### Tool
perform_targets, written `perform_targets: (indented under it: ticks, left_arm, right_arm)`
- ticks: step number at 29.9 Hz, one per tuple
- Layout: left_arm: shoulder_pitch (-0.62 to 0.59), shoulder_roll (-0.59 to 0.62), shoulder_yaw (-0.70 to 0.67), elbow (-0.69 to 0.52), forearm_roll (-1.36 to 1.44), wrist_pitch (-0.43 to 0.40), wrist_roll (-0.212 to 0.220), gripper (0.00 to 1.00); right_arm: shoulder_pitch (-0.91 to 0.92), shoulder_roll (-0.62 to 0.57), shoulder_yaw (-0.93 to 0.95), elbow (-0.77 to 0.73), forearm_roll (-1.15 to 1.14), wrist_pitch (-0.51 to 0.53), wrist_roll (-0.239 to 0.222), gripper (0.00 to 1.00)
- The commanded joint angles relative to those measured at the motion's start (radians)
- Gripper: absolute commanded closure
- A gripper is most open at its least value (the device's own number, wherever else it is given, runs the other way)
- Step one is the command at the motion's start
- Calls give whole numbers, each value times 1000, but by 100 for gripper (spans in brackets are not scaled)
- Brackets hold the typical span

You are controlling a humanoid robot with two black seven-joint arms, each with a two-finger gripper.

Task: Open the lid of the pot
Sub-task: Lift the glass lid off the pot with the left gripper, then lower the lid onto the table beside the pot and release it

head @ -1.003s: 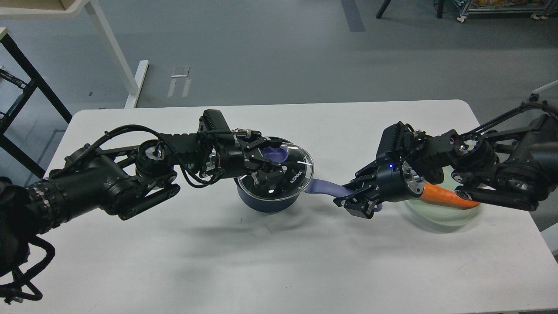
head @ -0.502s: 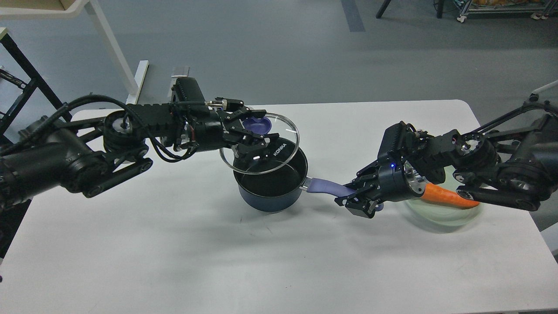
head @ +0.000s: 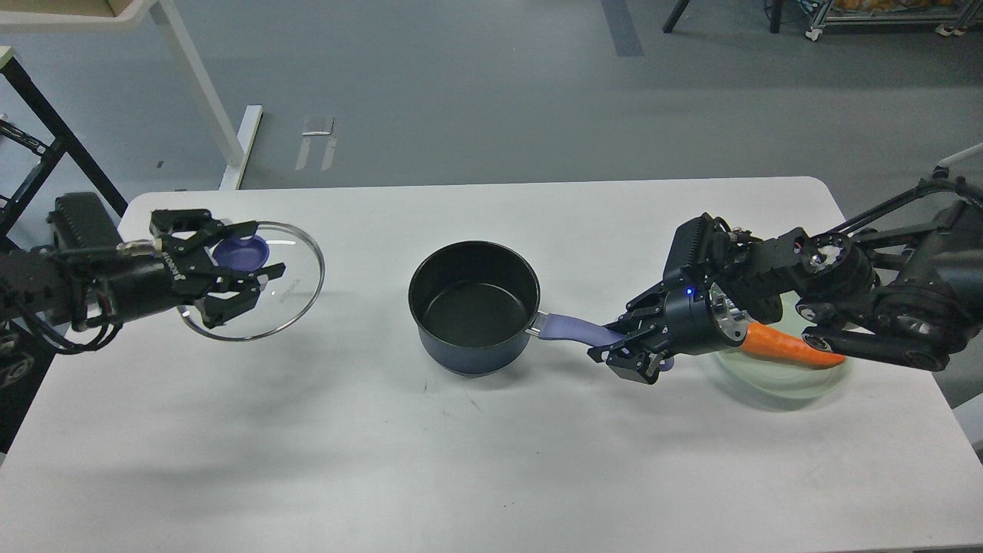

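Observation:
A dark blue pot [head: 472, 307] with a black inside stands open at the middle of the white table [head: 491, 461]. Its purple handle [head: 572, 331] points right. My right gripper [head: 631, 349] is shut on the handle's end. My left gripper [head: 234, 275] is shut on the purple knob [head: 239, 251] of the glass lid [head: 296, 288] and holds the lid above the table's left part, well clear of the pot.
A clear glass plate [head: 776, 380] with an orange carrot [head: 787, 346] on it sits at the right, under my right arm. White table legs [head: 196, 84] and a black frame [head: 38, 115] stand on the floor beyond the far left edge.
My left gripper has lifted the lid off the pot and carried it far to the left. The pot is now open. My right gripper has stayed on the handle.

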State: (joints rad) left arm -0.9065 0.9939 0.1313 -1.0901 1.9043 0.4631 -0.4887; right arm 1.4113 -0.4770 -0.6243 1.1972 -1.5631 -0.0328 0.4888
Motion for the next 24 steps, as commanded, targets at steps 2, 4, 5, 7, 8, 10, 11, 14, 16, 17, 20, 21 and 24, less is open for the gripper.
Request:
perform_targets:
  ticks: [2, 4, 5, 7, 8, 10, 11, 14, 16, 17, 20, 21, 24]
  left_arm:
    - [86, -7, 18, 104, -14, 26, 0, 63]
    - [101, -47, 18, 136, -28, 26, 0, 63]
    - [103, -70, 18, 145, -36, 26, 0, 63]
    - [110, -90, 19, 164, -44, 26, 0, 62]
    - [118, -96, 19, 173, -44, 26, 0, 62]
    - [124, -113, 19, 187, -44, 26, 0, 62]
    - [124, -129, 19, 199, -44, 26, 0, 61]
    - [126, -178, 19, 242, -44, 26, 0, 60]
    - [126, -184, 19, 248, -44, 26, 0, 58]
    - [127, -184, 19, 248, -44, 26, 0, 57]
    - [136, -185, 19, 250, -44, 26, 0, 52]
    - [136, -185, 19, 251, -44, 26, 0, 48]
    - [138, -189, 19, 253, -45, 26, 0, 34]
  right_arm:
    - [0, 1, 0, -1, 0, -1, 0, 70]
    - [0, 1, 0, -1, 0, -1, 0, 70]
    - [-2, 1, 0, -2, 0, -1, 0, 70]
    - [-2, 0, 0, -4, 0, -1, 0, 70]
    - [-2, -2, 0, -4, -2, -1, 0, 70]
    - [-3, -3, 0, -4, 0, -1, 0, 70]
    - [-3, -3, 0, -2, 0, -1, 0, 70]
    - [-5, -2, 0, -4, 0, -1, 0, 70]
    - [-5, -2, 0, -4, 0, -1, 0, 70]
    - [-5, -2, 0, -4, 0, -1, 0, 70]
    - [-6, -2, 0, -4, 0, -1, 0, 70]
    - [-8, -2, 0, -4, 0, -1, 0, 70]
    - [-9, -2, 0, -4, 0, -2, 0, 70]
